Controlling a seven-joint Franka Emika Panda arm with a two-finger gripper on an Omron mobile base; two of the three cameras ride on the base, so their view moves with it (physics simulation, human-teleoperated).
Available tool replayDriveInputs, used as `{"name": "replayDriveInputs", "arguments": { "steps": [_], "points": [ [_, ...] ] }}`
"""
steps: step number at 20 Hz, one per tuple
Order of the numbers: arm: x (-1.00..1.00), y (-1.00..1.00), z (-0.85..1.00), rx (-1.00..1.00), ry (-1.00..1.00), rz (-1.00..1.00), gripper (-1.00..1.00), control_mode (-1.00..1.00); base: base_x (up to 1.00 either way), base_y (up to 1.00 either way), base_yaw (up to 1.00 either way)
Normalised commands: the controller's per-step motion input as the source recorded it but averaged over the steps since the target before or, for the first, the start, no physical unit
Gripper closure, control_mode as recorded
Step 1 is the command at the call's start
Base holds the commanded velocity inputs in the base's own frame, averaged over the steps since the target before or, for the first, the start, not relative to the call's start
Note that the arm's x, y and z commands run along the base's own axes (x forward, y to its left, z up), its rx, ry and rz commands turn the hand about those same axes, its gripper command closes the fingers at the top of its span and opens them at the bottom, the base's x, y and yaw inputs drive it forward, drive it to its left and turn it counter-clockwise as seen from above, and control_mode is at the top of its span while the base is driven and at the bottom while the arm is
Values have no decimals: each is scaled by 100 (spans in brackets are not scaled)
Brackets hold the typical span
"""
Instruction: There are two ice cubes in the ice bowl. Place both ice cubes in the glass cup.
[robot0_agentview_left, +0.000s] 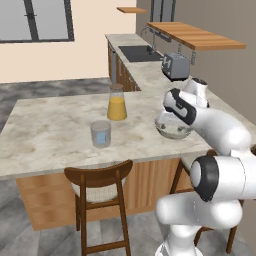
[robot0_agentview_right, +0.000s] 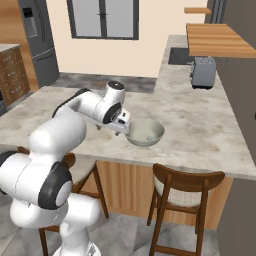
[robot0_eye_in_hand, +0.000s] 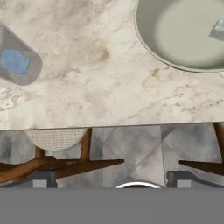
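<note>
- The hand (robot0_agentview_right: 121, 121) of the white arm was seen hovering over the beige marbled bench (robot0_agentview_left: 50, 135), between the two vessels and just beside the rim of the shallow whitish-grey round ice bowl (robot0_agentview_right: 150, 139); its dark fingertips (robot0_eye_in_hand: 40, 179) were spread wide and nothing was held between them.
- One small pale-blue translucent ice cube (robot0_eye_in_hand: 217, 29) was seen lying in the bowl, near the far wall as the hand camera saw it.
- The other pale-blue ice cube (robot0_eye_in_hand: 15, 61) was already resting in the clear greyish straight-sided glass cup (robot0_agentview_left: 101, 133), so half of the task was judged done.
- The remaining cube was judged small and slick; a pinch placed off-centre could squirt it sideways along the curved bowl floor.
- A descent made too close to the rim could let a finger strike the low wall and push or tip the bowl, which stood near the bench edge above a brown wooden chair (robot0_agentview_right: 186, 186).
- The tall glass carafe of orange juice (robot0_agentview_left: 117, 103) stood just behind the cup; a wide swing on the carry could knock it.
- A release made too high or off-centre over the narrow cup could bounce the cube onto the bench.
</note>
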Motion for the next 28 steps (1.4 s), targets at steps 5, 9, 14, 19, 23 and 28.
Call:
{"name": "replayDriveInputs", "arguments": {
  "steps": [5, 9, 14, 19, 23, 28],
  "points": [
    [9, 10, -6, -18, 11, -2, -100, -100, 0, 0, 0],
    [1, -39, -2, -20, -1, -16, -100, -100, 0, 0, 0],
    [7, -77, 0, -5, -12, -11, -100, -100, 0, 0, 0],
    [57, -57, 7, 1, -1, 0, -100, -100, 0, 0, 0],
    [62, -60, 0, 0, 1, 0, -100, -100, 0, 0, 0],
    [64, -35, 0, 0, 6, -3, -100, -100, 0, 0, 0]
  ]
}}
